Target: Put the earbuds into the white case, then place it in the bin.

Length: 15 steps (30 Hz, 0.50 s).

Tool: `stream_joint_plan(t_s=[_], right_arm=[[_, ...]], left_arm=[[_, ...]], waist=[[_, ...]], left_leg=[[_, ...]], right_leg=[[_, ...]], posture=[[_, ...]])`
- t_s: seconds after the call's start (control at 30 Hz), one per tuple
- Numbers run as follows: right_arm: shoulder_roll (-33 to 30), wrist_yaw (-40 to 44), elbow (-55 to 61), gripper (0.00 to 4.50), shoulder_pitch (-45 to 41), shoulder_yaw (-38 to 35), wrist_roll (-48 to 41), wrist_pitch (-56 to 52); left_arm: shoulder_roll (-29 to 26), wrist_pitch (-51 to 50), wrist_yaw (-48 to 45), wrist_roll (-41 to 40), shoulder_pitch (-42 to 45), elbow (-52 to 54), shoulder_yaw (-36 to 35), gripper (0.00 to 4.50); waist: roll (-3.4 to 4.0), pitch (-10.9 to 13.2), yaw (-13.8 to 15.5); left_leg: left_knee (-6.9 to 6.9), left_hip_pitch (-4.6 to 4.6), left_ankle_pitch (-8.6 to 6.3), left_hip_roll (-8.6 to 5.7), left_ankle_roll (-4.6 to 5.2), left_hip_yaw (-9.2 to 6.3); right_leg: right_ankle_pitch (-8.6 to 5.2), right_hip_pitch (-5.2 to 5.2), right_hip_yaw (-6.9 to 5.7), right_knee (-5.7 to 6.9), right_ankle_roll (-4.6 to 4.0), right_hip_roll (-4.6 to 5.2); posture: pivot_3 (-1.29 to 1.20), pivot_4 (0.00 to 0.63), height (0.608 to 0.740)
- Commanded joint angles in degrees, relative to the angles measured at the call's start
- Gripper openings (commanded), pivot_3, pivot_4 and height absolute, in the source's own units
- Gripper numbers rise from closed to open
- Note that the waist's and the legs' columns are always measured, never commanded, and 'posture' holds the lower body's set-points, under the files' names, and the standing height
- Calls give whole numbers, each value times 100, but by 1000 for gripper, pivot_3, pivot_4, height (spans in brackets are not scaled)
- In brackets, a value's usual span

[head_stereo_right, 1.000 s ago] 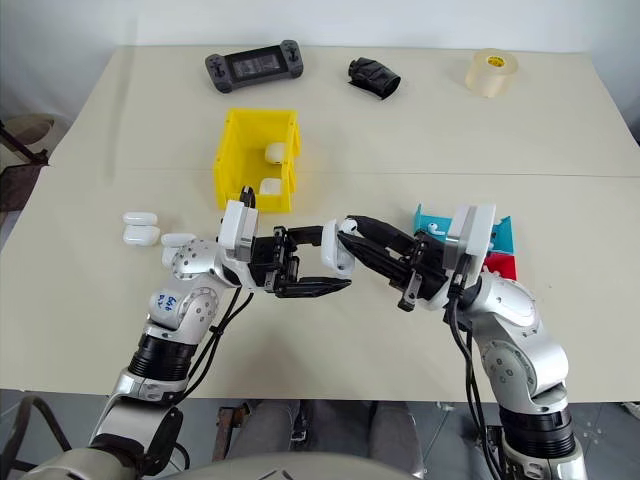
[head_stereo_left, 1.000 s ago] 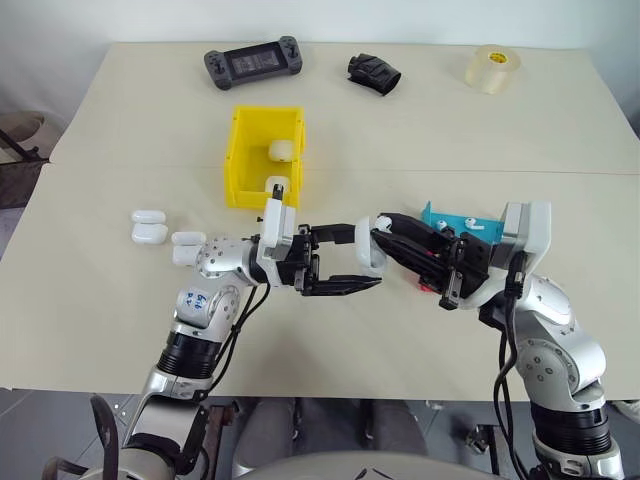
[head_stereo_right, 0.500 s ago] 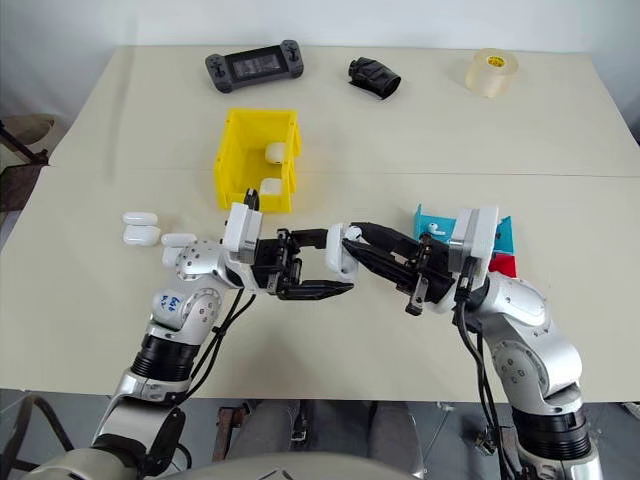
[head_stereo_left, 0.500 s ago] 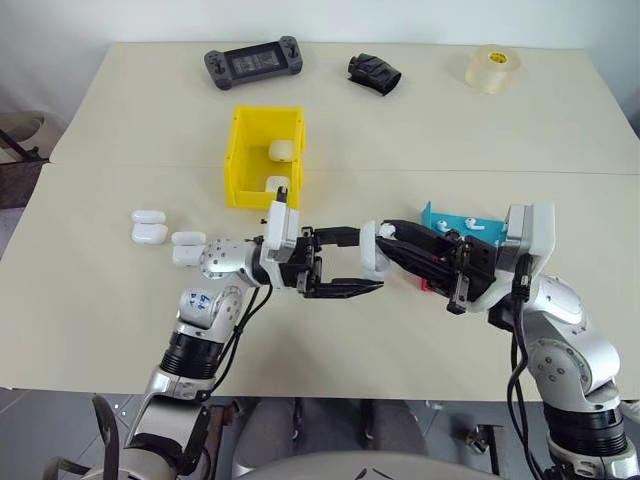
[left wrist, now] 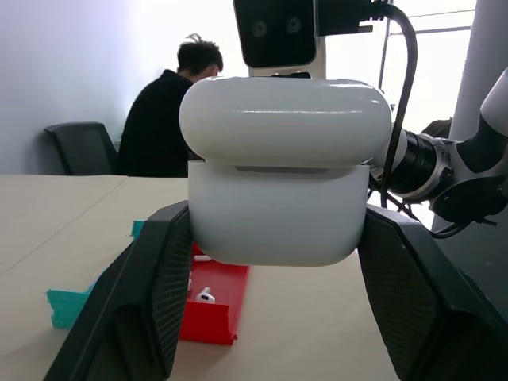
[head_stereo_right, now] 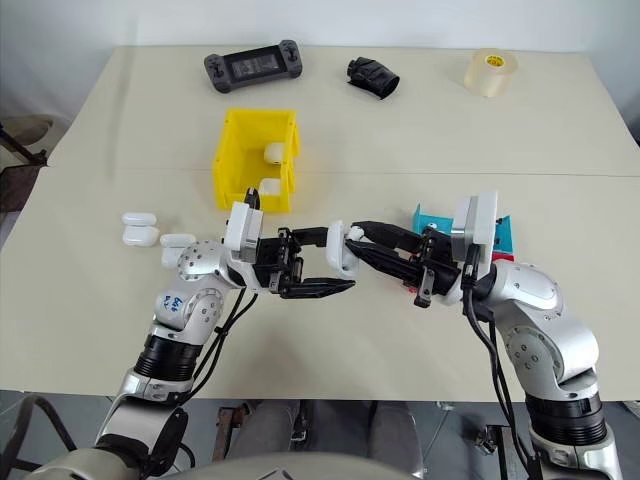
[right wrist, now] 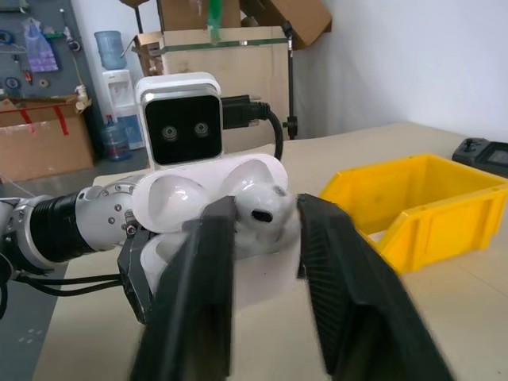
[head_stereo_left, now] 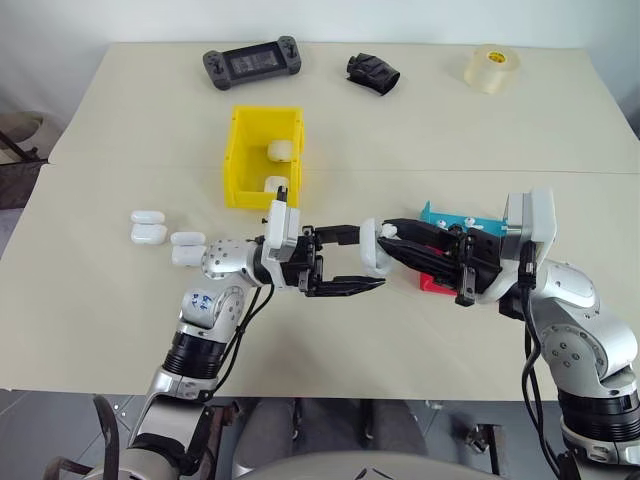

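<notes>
The left gripper (head_stereo_left: pixel 350 260) has its two black fingers (left wrist: pixel 151 294) clamped on the sides of the white case (left wrist: pixel 282 202), holding it in the air above the table (head_stereo_left: pixel 90 300) in front of the yellow bin (head_stereo_left: pixel 245 160). The left wrist view shows the flat pads pressed against both flanks of the case body, with the rounded lid standing just above a thin seam. The right wrist view looks from the other side and shows the lid swung open, its two hollows facing the camera.

The right gripper (right wrist: pixel 266 238) meets the case head-on, its fingers (right wrist: pixel 198 294) parted a little with one earbud (right wrist: pixel 262 208) between the tips at the open mouth of the case; whether they pinch it or merely flank it is hard to judge.

Behind the case, the left wrist view picks up a low red tray (left wrist: pixel 214 305) with another earbud (left wrist: pixel 205 296) lying in it, beside a teal tray (left wrist: pixel 67 305), and a seated person (left wrist: pixel 163 119) with their back turned.

Inside the bin lie two more cases (head_stereo_left: pixel 281 150). Two cases (head_stereo_left: pixel 148 225) sit on the table to its left. Beyond the bin lie a handheld game console (head_stereo_left: pixel 252 65), a black crumpled thing (head_stereo_left: pixel 372 73) and a roll of tape (head_stereo_left: pixel 493 68). No writing is legible.
</notes>
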<state>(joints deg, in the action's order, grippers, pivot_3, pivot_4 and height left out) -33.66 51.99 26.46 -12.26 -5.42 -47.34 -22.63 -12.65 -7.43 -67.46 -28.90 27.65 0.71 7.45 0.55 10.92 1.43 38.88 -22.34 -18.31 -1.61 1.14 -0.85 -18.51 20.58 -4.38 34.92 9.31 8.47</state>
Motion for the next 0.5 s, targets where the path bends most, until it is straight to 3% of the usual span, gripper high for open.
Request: stream_joint_plan(t_s=[0.03,0.23,0.5], right_arm=[[-117,68,108,2584,43,-38,-111,-184],[-370,170,156,4475,150,-428,-130,-169],[-1013,576,-48,4475,1286,-1907,-48,63]], left_arm=[[68,179,-11,-189,109,299,-90,2767],[87,257,-45,-156,68,215,-79,2767],[-11,545,-180,24,-249,149,53,2767]], waist=[[0,0,2],[0,0,1],[-1,1,20]], left_leg=[[1,-1,0,-1,0,0],[0,-1,0,-2,0,0],[-2,-5,-2,-4,4,1]], right_leg=[[0,0,0,-1,0,0],[0,-1,-1,-3,0,1],[1,-6,-4,-17,1,3]], posture=[[0,150,740],[0,150,740],[0,150,740]])
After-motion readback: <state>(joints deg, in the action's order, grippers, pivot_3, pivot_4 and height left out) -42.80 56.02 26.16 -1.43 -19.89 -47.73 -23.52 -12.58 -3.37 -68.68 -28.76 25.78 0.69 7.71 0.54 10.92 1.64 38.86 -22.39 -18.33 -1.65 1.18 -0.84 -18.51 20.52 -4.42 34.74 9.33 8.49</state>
